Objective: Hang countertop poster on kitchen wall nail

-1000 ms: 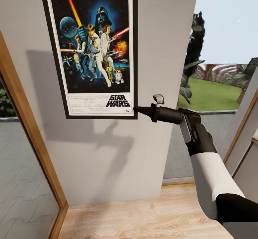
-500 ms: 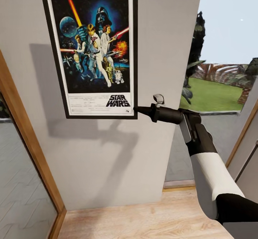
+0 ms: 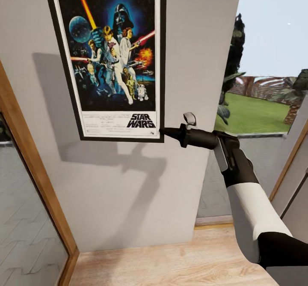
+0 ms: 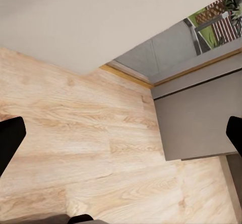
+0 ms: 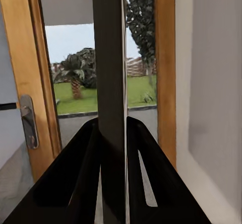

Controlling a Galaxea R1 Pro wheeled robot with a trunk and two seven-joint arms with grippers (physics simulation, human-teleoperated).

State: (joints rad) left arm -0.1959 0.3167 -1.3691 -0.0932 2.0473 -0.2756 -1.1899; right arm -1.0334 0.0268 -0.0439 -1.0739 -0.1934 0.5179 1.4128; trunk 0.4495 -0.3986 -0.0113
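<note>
The poster [image 3: 109, 59] stands upright against the grey wall [image 3: 128, 192], its long axis vertical, the black "STAR WARS" title at the lower end and the artwork's figures right way up; its top edge runs out of the head view. The right gripper [image 3: 164, 131] reaches in level from the side, its fingertips pinching the lower corner of the black frame nearest them, just beside the title; in the right wrist view the frame's dark edge [image 5: 110, 98] runs lengthwise between the two black fingers [image 5: 75, 173], which are closed against it on either side. Beyond those fingers are a wooden door frame [image 5: 20, 83] and a green garden [image 5: 101, 95]. The left gripper [image 4: 121, 133] has its fingers spread wide apart, holding nothing; past them lies the wooden floor [image 4: 75, 148].
</note>
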